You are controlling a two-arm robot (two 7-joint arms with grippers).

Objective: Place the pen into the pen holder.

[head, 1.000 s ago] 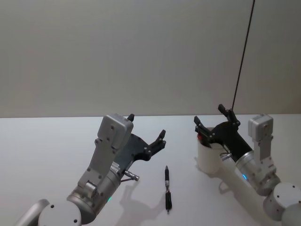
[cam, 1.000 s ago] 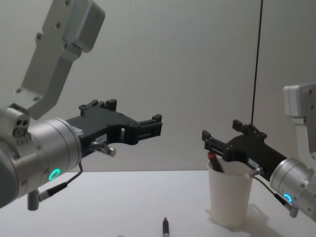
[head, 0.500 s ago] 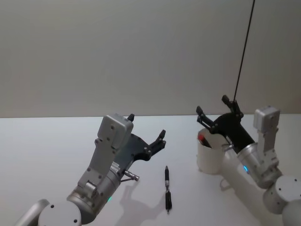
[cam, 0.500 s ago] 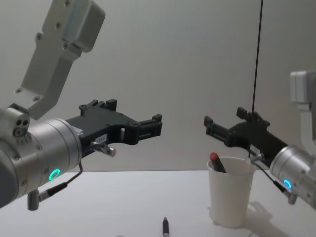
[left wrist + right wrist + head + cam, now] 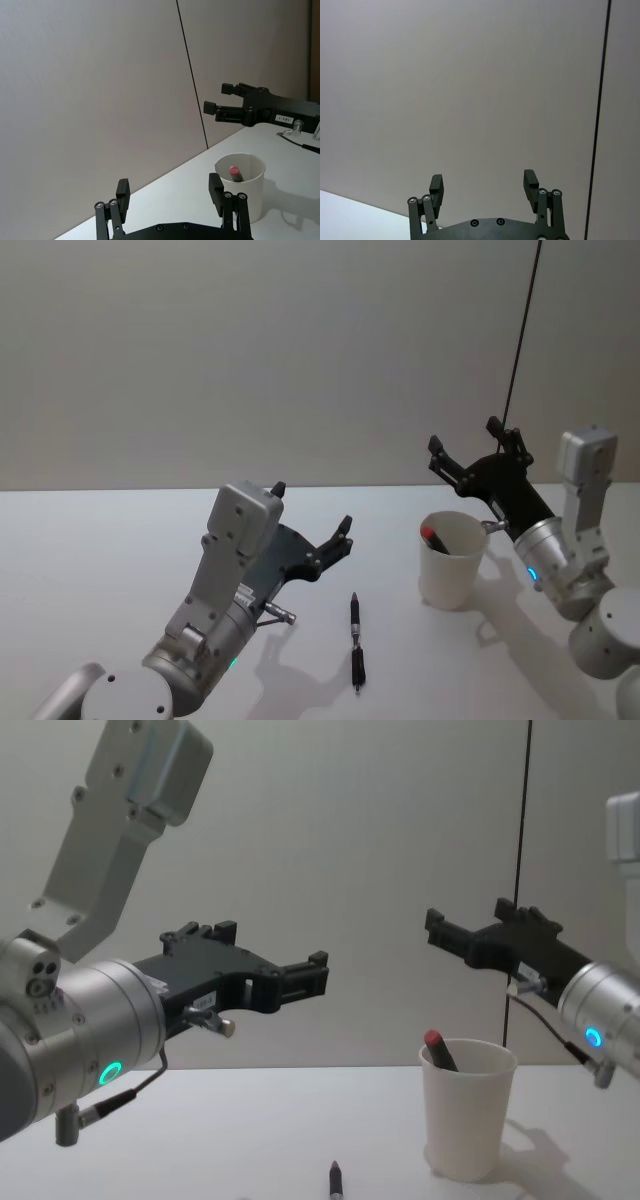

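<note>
White paper forms the pen holder [image 5: 450, 575], and a red-capped pen [image 5: 432, 537] leans inside it, its cap showing at the rim. A second ago the right gripper [image 5: 465, 437] sat low at that rim with the cap just below its near finger. Now it has lifted, and the holder stands below it and well apart, its jaws spread with nothing between them. I judge that pen released and placed, with the right arm backing away. The left gripper [image 5: 312, 506] has not moved: it hovers over the table [image 5: 100, 540], jaws spread and empty. A black pen [image 5: 356, 640] lies flat on the table below it and a little toward the holder, untouched. It looks like the next one to fetch, if the task covers it.
</note>
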